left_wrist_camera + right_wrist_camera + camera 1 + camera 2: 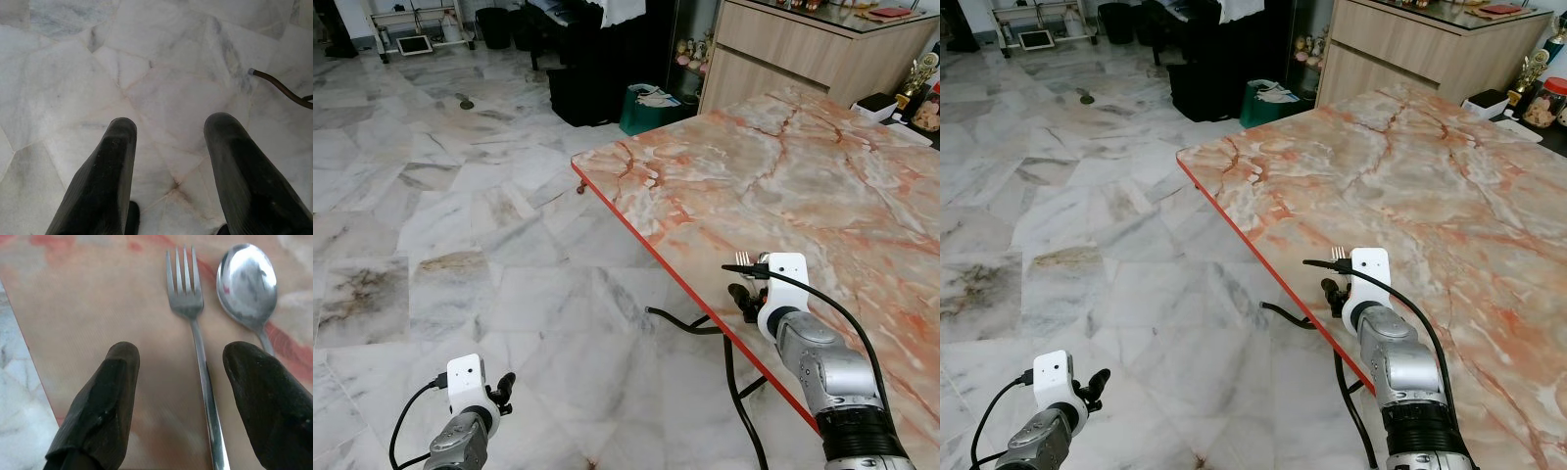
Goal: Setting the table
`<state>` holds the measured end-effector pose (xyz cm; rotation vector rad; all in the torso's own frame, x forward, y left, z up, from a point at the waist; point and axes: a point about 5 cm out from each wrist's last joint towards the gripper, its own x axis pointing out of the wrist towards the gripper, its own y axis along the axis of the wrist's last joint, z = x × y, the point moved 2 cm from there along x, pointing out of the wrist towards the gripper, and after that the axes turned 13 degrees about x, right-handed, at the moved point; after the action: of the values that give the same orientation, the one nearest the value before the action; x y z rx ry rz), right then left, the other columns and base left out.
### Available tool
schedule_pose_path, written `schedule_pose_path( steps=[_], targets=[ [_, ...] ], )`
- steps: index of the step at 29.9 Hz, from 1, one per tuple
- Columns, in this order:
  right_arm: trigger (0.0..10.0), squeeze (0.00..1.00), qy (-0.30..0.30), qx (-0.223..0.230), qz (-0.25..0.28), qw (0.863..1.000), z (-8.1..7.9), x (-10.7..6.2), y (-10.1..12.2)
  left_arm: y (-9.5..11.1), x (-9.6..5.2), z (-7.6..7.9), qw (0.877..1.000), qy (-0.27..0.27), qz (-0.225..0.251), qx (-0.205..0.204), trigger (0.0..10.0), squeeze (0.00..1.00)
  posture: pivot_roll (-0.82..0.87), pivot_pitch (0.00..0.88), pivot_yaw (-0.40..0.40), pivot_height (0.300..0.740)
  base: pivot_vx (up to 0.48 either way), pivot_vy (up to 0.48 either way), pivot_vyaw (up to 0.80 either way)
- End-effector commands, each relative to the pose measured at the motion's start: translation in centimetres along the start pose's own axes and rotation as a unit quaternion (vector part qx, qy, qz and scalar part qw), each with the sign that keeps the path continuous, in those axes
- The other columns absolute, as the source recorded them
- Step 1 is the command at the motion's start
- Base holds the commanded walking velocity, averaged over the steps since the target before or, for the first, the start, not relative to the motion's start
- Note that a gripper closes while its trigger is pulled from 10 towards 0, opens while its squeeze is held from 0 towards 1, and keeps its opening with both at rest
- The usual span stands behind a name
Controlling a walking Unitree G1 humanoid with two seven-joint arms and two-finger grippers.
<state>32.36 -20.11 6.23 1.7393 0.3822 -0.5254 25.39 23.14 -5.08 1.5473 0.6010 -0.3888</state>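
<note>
Steel fork and spoon lie side by side under the spread right end effector.

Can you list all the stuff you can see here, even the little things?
Table: one, orange-pink marble top with red edge, on the robot's right.
Fork: one, silver, lying on the table near its edge.
Spoon: one, silver, lying beside the fork.
Floor: white-grey marble tiles.
Cabinet: one, light wood, behind the table.
Green bag: one, on the floor beyond the table.
Table leg: dark metal tube, under the table edge.
Right pincer: open, black fingers either side of the fork's handle.
Left pincer: open, high over the floor.
</note>
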Motion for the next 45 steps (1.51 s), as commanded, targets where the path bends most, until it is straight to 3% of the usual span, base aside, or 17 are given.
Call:
schedule_pose_path(
  steps=[1,20,28,45],
  targets=[
    [10.0,0.0,-0.011,0.001,0.007,1.0,0.6,0.1,0.4,-0.3,-0.1,-0.1,1.0,0.001,-0.006,0.001,10.0,0.0,0.01,0.0,-0.058,0.74,0.0,0.0,0.0],
    [10.0,0.0,-0.012,0.011,0.007,1.0,0.4,0.7,0.0,-0.5,-0.1,-0.2,1.0,0.002,-0.007,0.003,10.0,0.0,0.01,0.0,-0.055,0.74,0.0,0.0,0.0],
    [10.0,0.0,-0.012,0.053,0.005,0.998,0.1,1.1,-0.3,-0.6,-0.2,-0.2,1.0,0.002,-0.009,0.003,10.0,0.0,0.02,0.0,-0.055,0.74,0.0,0.0,0.0],
    [10.0,0.0,-0.022,0.048,0.016,0.998,0.3,1.5,0.1,-0.7,-0.2,-0.1,1.0,0.0,-0.011,0.003,10.0,0.0,0.02,0.0,-0.054,0.74,0.0,0.0,0.0]
  ],
)
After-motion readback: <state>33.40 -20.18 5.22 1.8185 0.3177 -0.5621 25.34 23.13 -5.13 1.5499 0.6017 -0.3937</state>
